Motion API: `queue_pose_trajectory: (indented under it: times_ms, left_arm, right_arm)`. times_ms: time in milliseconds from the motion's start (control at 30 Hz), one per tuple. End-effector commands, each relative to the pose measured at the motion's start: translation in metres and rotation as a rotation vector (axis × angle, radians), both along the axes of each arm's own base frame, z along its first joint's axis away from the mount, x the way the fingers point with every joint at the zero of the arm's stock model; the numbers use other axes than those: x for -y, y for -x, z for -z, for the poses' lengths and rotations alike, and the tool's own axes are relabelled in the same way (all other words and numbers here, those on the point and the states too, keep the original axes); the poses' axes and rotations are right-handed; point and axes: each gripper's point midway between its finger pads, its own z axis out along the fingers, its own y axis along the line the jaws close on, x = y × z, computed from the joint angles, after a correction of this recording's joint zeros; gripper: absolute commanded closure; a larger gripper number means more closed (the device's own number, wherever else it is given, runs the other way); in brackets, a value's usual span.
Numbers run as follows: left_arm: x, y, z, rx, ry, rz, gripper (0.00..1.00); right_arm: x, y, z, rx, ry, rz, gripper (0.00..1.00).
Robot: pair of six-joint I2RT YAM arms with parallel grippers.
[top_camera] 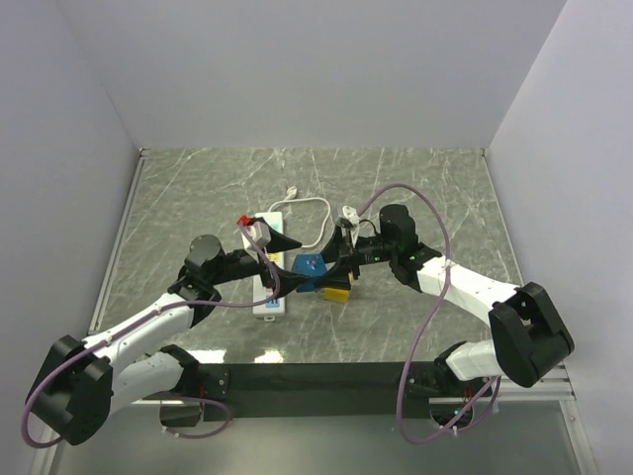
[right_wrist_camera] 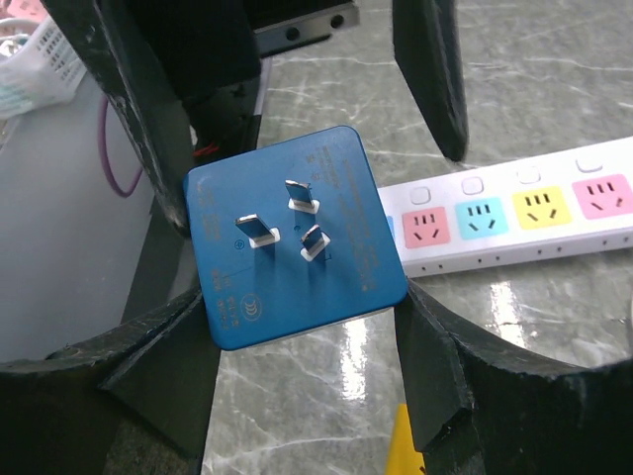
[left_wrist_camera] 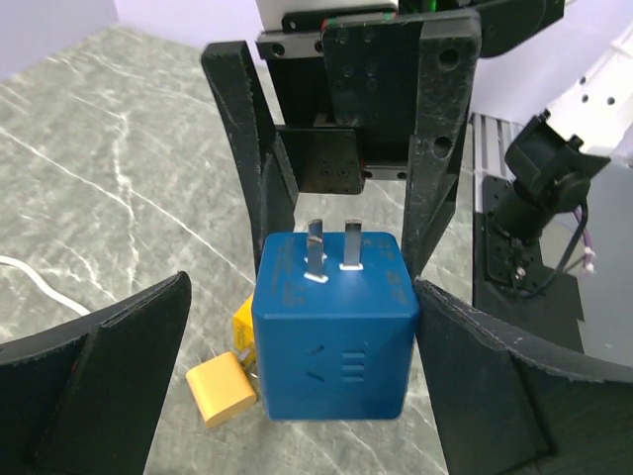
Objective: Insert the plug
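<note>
Gripping with the right gripper (top_camera: 334,263): pinches the blue three-pin plug (top_camera: 310,265) by two opposite sides, near the tabletop's (top_camera: 425,188) middle. Flanks that same plug with the left gripper (top_camera: 285,273), jaws spread wide, with a clear gap on one side.

Shown best from the right wrist: three metal prongs facing the lens, and past them the white power strip (right_wrist_camera: 514,213) with pink, blue and yellow socket faces. From the left wrist: a slotted side face of the plug, plus two yellow blocks (left_wrist_camera: 226,381) beneath it where the top view gives one. From above only: the strip's whole length, left of centre, and a white cable (top_camera: 309,205) looping toward the far edge.

Leaves broad bare marble along the right and far edges; crowds only the centre. Reaches inward with both arms, elbows out, meeting nose to nose just right of the strip.
</note>
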Motion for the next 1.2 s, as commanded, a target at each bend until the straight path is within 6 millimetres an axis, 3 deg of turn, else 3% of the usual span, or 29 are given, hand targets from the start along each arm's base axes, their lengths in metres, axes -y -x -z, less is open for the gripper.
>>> queue_pose_trajectory:
  times_ms: [0,133,300,400,433,600,667,700,800,833,933,1000,1167]
  left_arm:
    - [0.009,0.000,-0.012,0.048,-0.010,0.034,0.01]
    - [0.015,0.002,-0.005,0.034,-0.041,0.047,0.01]
    - [0.019,0.002,-0.001,0.025,-0.063,0.061,0.09]
    - [0.023,0.004,0.002,0.013,-0.074,0.082,0.29]
    - [0.024,0.005,0.003,0.010,-0.080,0.093,0.43]
    - [0.029,0.003,0.010,-0.011,-0.106,0.105,0.76]
    - [0.029,0.000,0.010,-0.012,-0.106,0.090,0.99]
    - [0.029,-0.001,0.011,-0.021,-0.104,0.084,0.99]
    - [0.027,-0.005,0.007,-0.021,-0.086,0.046,0.99]
    - [0.026,-0.008,0.002,-0.014,-0.072,0.026,0.99]
    - [0.022,-0.016,0.000,-0.030,-0.052,-0.039,0.99]
    - [0.020,-0.022,-0.004,-0.041,-0.030,-0.081,1.00]
    - [0.013,-0.028,-0.015,-0.064,0.033,-0.130,1.00]
  right_arm:
    - [-0.004,0.006,-0.022,0.077,-0.051,-0.047,1.00]
    - [-0.005,0.001,-0.021,0.074,-0.049,-0.031,1.00]
    - [-0.004,-0.002,-0.022,0.085,-0.042,-0.015,1.00]
    - [-0.004,-0.002,-0.024,0.088,-0.043,-0.012,1.00]
    - [-0.005,-0.003,-0.023,0.086,-0.040,-0.008,1.00]
    - [-0.003,-0.010,-0.022,0.101,-0.026,0.039,1.00]
    - [0.000,-0.012,-0.022,0.112,-0.022,0.064,1.00]
    - [0.001,-0.016,-0.023,0.116,-0.022,0.084,0.99]
    - [0.004,-0.019,-0.027,0.130,-0.037,0.123,0.85]
    - [0.005,-0.021,-0.031,0.140,-0.045,0.140,0.75]
    - [0.011,-0.030,-0.036,0.148,-0.061,0.221,0.16]
    - [0.015,-0.032,-0.039,0.161,-0.072,0.259,0.09]
    - [0.022,-0.040,-0.041,0.196,-0.087,0.353,0.06]
